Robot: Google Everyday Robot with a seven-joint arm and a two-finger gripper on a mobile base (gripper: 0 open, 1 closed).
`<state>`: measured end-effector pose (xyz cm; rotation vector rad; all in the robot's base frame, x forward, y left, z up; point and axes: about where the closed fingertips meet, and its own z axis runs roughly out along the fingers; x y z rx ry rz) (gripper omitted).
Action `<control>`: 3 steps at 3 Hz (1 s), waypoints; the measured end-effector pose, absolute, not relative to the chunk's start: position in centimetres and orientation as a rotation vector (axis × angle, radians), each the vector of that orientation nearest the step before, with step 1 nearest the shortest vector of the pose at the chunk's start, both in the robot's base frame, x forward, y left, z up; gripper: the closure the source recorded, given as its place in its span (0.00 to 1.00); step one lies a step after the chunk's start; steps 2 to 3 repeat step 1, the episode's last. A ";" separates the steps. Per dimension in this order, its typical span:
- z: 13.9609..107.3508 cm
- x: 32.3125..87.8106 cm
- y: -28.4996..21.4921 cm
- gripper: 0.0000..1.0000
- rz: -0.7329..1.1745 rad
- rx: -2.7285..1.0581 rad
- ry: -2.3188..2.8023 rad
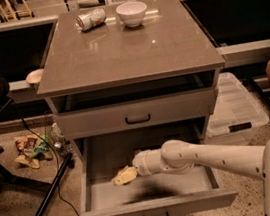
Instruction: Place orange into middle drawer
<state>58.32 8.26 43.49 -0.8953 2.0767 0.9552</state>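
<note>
Apparently the orange [119,178] sits at the tip of the gripper [128,174], low inside the open middle drawer [150,211], but whether clasped I cannot tell.

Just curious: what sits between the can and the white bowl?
Nothing: camera view shows bare cabinet top between can and bowl. Gripper is inside the open drawer.

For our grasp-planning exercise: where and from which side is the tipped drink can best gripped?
Probably take the can across its round middle, from above: it lies on its side, ends pointing sideways. The end effector is low inside the open middle drawer.
</note>
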 end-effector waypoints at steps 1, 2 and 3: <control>46.5 58.2 5.5 0.00 0.971 -0.850 2.012; 46.5 58.2 5.5 0.00 0.971 -0.850 2.012; 46.5 58.2 5.5 0.00 0.971 -0.850 2.012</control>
